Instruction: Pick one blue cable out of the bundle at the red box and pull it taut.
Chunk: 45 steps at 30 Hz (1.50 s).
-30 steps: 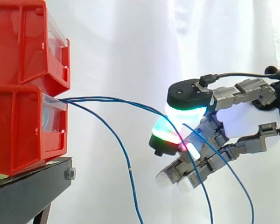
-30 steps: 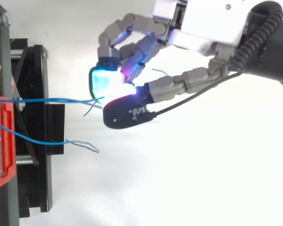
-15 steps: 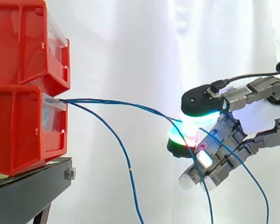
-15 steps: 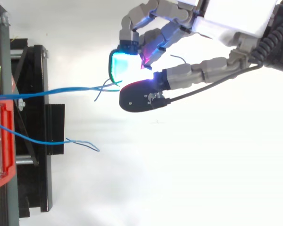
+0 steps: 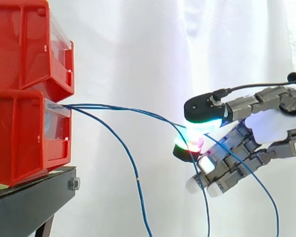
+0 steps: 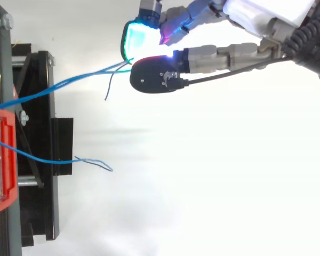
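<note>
Several thin blue cables come out of the lower red bin (image 5: 19, 138) at the left. One blue cable (image 5: 138, 110) runs nearly level from the bin's front to my hand (image 5: 272, 126), a little slack. The hand's glowing thumb pad (image 5: 203, 109) and a green-red fingertip (image 5: 187, 146) pinch it; its free end hangs down past the hand. In the top view this cable (image 6: 69, 83) slants up from the red box (image 6: 0, 160) to the hand (image 6: 213, 53) near the top edge. A second blue cable (image 5: 124, 148) droops loose from the bin.
A second red bin (image 5: 24, 44) is stacked on the lower one, both on a black stand (image 5: 29, 197). The loose cable's frayed end (image 6: 98, 164) lies off the stand's edge in the top view. A white curtain hangs behind.
In the top view the hand has moved toward the top edge with the pinched cable, which now slants instead of running level. In the side view the hand shifted right, away from the bins.
</note>
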{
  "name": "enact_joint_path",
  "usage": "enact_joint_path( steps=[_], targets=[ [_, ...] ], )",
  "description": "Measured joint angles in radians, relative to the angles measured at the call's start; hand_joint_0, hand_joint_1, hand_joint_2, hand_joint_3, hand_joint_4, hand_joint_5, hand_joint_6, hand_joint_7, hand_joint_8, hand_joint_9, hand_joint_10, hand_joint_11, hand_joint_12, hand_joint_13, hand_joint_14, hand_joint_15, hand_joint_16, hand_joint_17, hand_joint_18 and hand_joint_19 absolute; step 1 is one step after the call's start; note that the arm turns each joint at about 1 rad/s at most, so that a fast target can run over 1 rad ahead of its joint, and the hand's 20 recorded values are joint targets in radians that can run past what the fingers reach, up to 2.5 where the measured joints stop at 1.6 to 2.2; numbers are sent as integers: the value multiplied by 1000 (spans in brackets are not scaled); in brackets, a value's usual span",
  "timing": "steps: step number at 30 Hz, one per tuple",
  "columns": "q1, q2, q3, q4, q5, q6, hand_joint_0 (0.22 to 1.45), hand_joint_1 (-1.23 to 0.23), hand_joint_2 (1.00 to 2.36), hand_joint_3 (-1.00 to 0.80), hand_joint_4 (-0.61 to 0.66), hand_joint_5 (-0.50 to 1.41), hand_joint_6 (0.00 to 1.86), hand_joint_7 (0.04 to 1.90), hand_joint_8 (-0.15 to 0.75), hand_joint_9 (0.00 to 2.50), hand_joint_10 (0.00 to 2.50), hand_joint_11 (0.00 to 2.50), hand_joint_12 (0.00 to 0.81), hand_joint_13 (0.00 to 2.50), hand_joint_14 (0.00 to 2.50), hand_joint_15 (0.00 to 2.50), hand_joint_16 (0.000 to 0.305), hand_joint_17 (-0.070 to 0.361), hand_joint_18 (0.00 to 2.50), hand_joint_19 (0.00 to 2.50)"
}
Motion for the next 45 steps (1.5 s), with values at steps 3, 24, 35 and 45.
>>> enact_joint_path(
  steps=[3,24,35,45],
  targets=[
    [2,1,-27,61,8,-1,578,-842,1099,18,12,-84,919,1126,468,860,8,729,517,533,6,173,71,159,500,287],
    [4,0,-50,151,9,-9,582,-844,1085,27,10,-85,919,1126,465,875,12,729,517,550,6,188,71,159,503,294],
    [4,0,-50,150,9,-9,585,-845,1081,29,11,-85,919,1123,468,884,11,726,518,548,7,180,71,159,500,291],
    [4,0,-51,150,9,-9,598,-849,1054,39,19,-86,917,1143,466,888,8,711,512,535,6,172,70,158,499,312]
  ],
)
